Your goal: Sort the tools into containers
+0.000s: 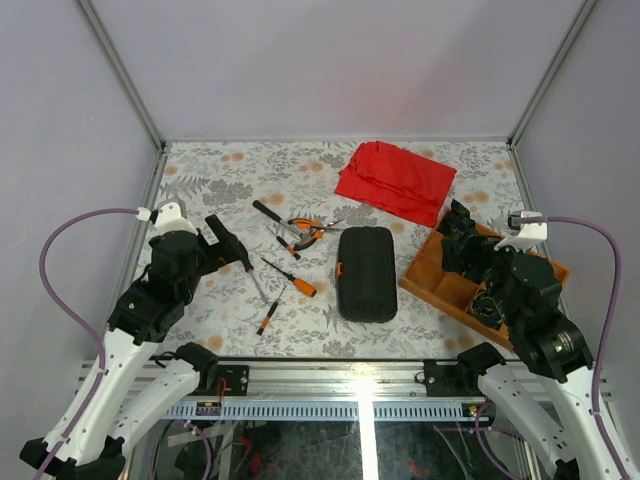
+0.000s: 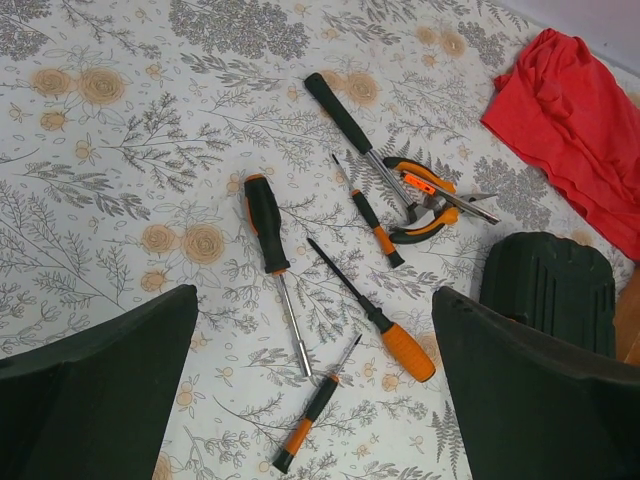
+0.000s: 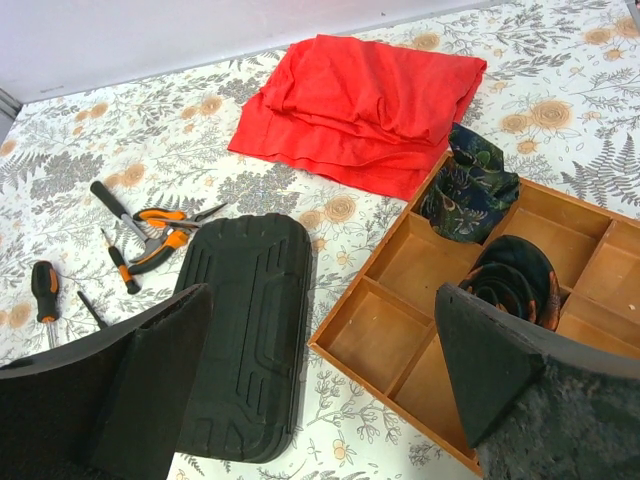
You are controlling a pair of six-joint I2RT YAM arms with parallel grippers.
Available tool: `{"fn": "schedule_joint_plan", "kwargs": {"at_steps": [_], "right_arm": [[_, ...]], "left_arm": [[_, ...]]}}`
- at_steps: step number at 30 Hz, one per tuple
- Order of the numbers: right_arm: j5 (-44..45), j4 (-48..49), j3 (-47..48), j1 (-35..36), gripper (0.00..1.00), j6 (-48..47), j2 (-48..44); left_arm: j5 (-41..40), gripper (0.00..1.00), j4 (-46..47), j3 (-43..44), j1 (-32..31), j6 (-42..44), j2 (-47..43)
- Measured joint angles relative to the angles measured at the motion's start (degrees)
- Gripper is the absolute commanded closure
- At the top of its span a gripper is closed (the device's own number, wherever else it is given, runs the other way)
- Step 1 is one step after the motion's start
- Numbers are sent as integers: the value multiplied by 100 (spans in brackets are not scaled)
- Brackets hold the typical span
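The case (image 1: 366, 272) is seen shut, ribbed lid up, at mid-table close to the front edge. Its long axis is run near-to-far, w/ the orange latch (image 1: 340, 268) on the long side facing L.

The tools are scattered just L of it:
- The pliers (image 2: 425, 200) are laid w/ the nose pointed toward the case, handles away from it.
- The long driver (image 2: 340, 112) is set diagonally, handle far-L. Its shaft is aimed at the pliers & prob. tucked under them; the overlap is not clearly resolved.
- A short screwdriver (image 2: 375, 225) is laid roughly parallel beside it.
- The orange-handled screwdriver (image 2: 385, 330) is angled w/ its handle nearest the case, tip far-L.
- The black-handled screwdriver (image 2: 265, 225) is turned shaft toward the front edge.
- A small screwdriver (image 2: 315, 405) is laid diagonally, nearest the front.

The left gripper (image 2: 315, 293) is hung above the L side of the tools, fingers spread wide, nothing held. The right gripper (image 3: 322, 295) is held over the wooden tray (image 3: 375, 270), likewise spread wide w/ nothing gripped.

The tray is set skewed just R of the case, only a narrow gap btwn them. The red cloth (image 1: 395, 180) is bunched beyond the case's far end, apart from it. Bare table (image 1: 210, 170) is shown far-L of the tools, plus a strip btwn case & cloth.
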Motion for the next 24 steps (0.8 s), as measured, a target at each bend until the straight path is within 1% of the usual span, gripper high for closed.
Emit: {"fn": "schedule_joint_plan", "kwargs": {"at_steps": [1, 4, 7, 9, 12, 17, 24], "right_arm": [[2, -11, 15, -2, 1, -11, 9], [15, -59, 153, -2, 0, -22, 101], [74, -144, 284, -4, 1, -2, 251], [140, -280, 376, -7, 1, 37, 424], [179, -555, 498, -7, 0, 138, 787], [42, -872, 551, -11, 0, 247, 1449], [-407, -905, 546, -17, 1, 363, 2286]], "left_arm": [[0, 0, 7, 0, 0, -9, 0], [7, 5, 22, 0, 0, -31, 2], [11, 6, 70, -2, 2, -55, 4], [37, 5, 107, -2, 2, -98, 7], [103, 0, 133, -7, 4, -162, 7], [219, 0, 199, -96, 4, -212, 13], [358, 0, 304, -323, 4, -278, 162]]}}
